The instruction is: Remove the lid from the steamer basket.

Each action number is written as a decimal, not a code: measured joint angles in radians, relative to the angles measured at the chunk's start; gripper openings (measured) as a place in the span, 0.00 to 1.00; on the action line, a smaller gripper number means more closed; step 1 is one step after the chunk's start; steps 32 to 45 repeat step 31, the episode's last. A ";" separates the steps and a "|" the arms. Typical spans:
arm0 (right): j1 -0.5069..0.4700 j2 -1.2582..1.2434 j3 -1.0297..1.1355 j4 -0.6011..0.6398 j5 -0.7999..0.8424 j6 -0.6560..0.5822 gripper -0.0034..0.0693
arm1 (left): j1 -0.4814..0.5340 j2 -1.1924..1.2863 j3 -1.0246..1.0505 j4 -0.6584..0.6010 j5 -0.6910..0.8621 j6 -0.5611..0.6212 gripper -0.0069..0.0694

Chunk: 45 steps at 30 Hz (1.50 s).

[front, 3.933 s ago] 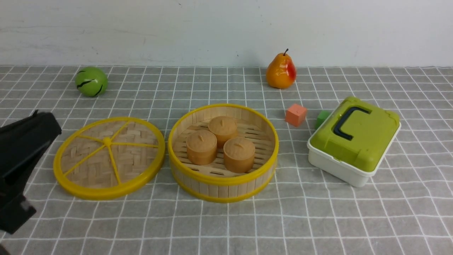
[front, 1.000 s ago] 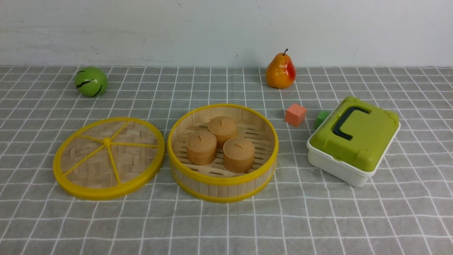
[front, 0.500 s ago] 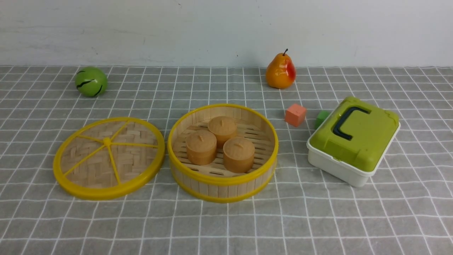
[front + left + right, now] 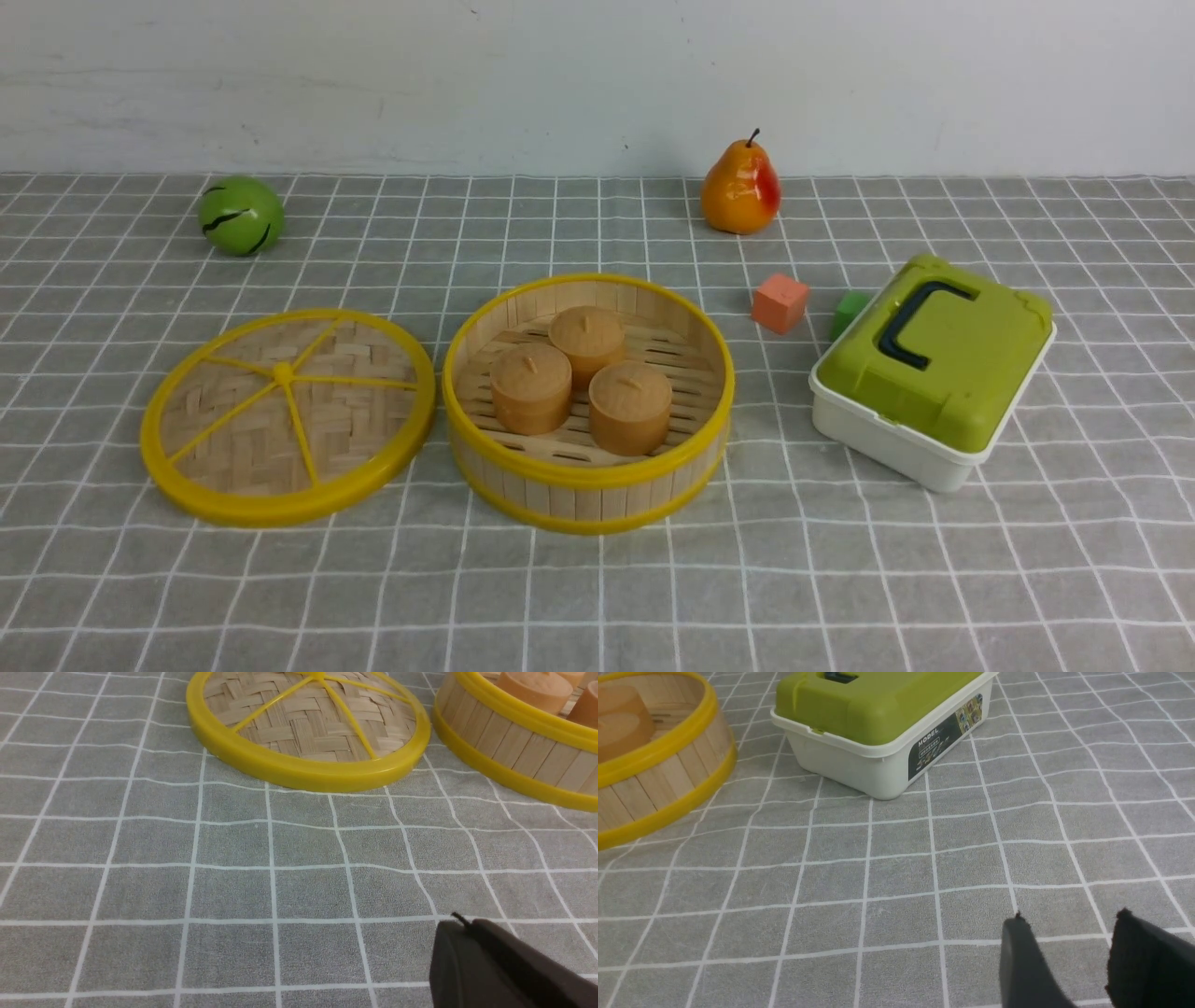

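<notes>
The lid (image 4: 288, 415) lies flat on the grey checked cloth, just left of the steamer basket (image 4: 579, 499) and apart from it. The basket stands uncovered with three brown buns (image 4: 530, 385) inside. Neither gripper shows in the front view. In the left wrist view my left gripper (image 4: 462, 924) hovers over bare cloth, well short of the lid (image 4: 308, 728) and the basket (image 4: 514, 746), its fingers pressed together with nothing between them. My right gripper (image 4: 1071, 914) is open over bare cloth, empty, short of the basket (image 4: 658, 779).
A white box with a green top (image 4: 934, 369) sits right of the basket, also seen as the box (image 4: 878, 714) ahead of my right gripper. An orange cube (image 4: 780, 302) and green cube (image 4: 848, 310) lie just left of it. A pear (image 4: 741, 191) and green ball (image 4: 240, 215) stand near the wall.
The left arm, at the front view's left edge in the earliest frame, has left that view. Lid, basket and everything else have stayed put.
</notes>
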 joint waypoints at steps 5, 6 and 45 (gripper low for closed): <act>0.000 0.000 0.000 0.000 0.000 0.000 0.38 | 0.000 0.000 0.000 0.000 0.000 0.000 0.12; 0.000 0.000 0.000 0.000 0.000 0.000 0.38 | 0.000 0.000 0.000 0.000 0.000 0.000 0.12; 0.000 0.000 0.000 0.000 0.000 0.000 0.38 | 0.000 0.000 0.000 0.000 0.000 0.000 0.15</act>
